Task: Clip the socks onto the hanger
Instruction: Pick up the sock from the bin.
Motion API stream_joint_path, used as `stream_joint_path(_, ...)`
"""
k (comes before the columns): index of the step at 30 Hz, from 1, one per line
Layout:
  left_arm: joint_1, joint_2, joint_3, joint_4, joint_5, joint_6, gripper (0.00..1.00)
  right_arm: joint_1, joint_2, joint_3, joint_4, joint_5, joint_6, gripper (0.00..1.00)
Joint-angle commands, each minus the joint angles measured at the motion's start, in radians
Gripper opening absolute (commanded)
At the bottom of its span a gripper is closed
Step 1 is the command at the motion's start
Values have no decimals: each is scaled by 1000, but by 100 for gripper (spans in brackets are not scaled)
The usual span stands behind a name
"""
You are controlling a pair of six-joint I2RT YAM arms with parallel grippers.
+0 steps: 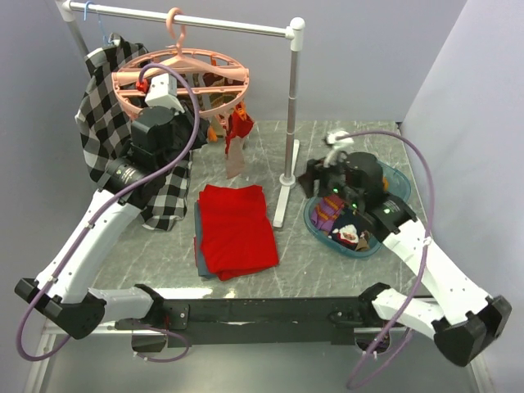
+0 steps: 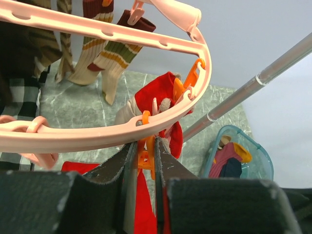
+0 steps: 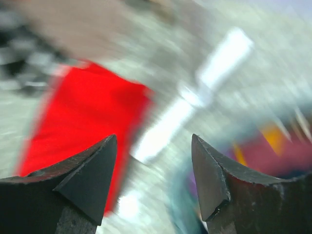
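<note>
The left arm (image 1: pixel 90 237), white links with black joints, climbs from its base at 7 o'clock of the overhead view toward 11 o'clock, wrist held high. The left gripper (image 2: pixel 145 144) has its two dark fingers nearly together, pinching a small orange plastic clip (image 2: pixel 144 158). The right arm (image 1: pixel 426 254), of the same build, reaches from 5 o'clock toward 3 o'clock, and the right gripper (image 3: pixel 153 139) has its jaws spread wide.

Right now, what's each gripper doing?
Left gripper: shut on an orange plastic clip of the round salmon-pink plastic hanger.
Right gripper: open, holding nothing.
</note>
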Motion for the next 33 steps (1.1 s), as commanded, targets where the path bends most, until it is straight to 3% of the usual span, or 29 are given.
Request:
stream_joint_path(1,7,-25,22,45,-12,24,15,-178,-22,-88,-246,168,66,68)
stream_joint_path(4,6,-27,23,44,-8,20,16,-238,27,-100,-326,198,109,66)
stream_joint_path(8,7,-28,22,47,3,18,15,-306,109,-146,-341,87,192,65)
stream_joint_path(26,7,-54,0,54,22,20,16,-357,341,-299,-312,-22,301,56)
stream_joint_path(27,7,-53,2,53,22,20,16,-355,346,-304,-308,-25,301,54)
stream_joint_path(30,6,-51,6,51,26,20,16,-355,335,-307,-303,-24,306,31)
stream_joint_path(31,7,-51,8,51,26,20,16,-355,323,-295,-306,-22,309,18)
stream_joint_path(33,6,-50,13,48,25,21,16,-355,272,-270,-321,-21,318,9)
